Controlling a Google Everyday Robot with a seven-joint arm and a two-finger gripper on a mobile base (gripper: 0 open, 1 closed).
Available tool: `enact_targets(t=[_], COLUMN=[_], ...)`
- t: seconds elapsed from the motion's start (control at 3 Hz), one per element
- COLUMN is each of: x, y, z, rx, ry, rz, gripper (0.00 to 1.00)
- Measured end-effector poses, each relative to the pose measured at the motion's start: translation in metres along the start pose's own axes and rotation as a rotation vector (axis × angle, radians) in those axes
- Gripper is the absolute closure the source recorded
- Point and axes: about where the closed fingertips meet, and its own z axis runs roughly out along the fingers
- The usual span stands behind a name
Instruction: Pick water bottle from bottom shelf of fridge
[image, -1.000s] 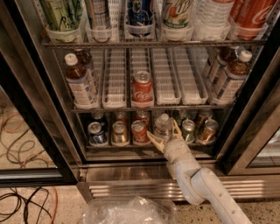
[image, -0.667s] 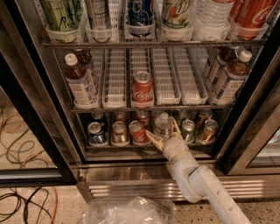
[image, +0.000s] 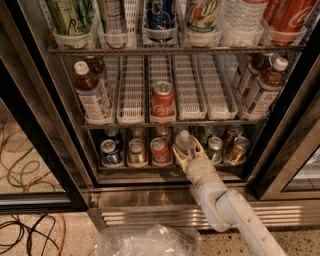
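The fridge (image: 45, 165) stands open in front of me, with a shiny steel base. On its bottom shelf (image: 165, 169) the small clear water bottle (image: 184, 142) with a white cap stands among several cans. My gripper (image: 188, 149) reaches in from the lower right on a white arm. Its two pale fingers (image: 178, 156) sit on either side of the bottle's lower body, close against it. The bottle still stands on the shelf.
A red cola can (image: 163, 101) stands alone on the middle rack. Brown tea bottles stand at the left (image: 91, 94) and right (image: 264, 87) of it. A red can (image: 159, 151) and a green can (image: 215, 150) flank the water bottle. Crinkled clear plastic (image: 145, 242) lies below; cables lie on the floor at left.
The gripper has crept slightly farther into the bottom shelf, and its fingers now sit closer around the water bottle. The bottle and the red can beside it have shifted slightly.
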Motion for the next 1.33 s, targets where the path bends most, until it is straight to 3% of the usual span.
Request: enact_targets(t=[0.33,0.67,1.33], x=[0.000,0.000,-0.016], y=[0.000,0.000,0.001], z=[0.000,0.000,-0.011], rx=[0.000,0.000,-0.014], ry=[0.000,0.000,-0.100], rz=[0.000,0.000,-0.047], gripper=[0.89,1.00,1.00])
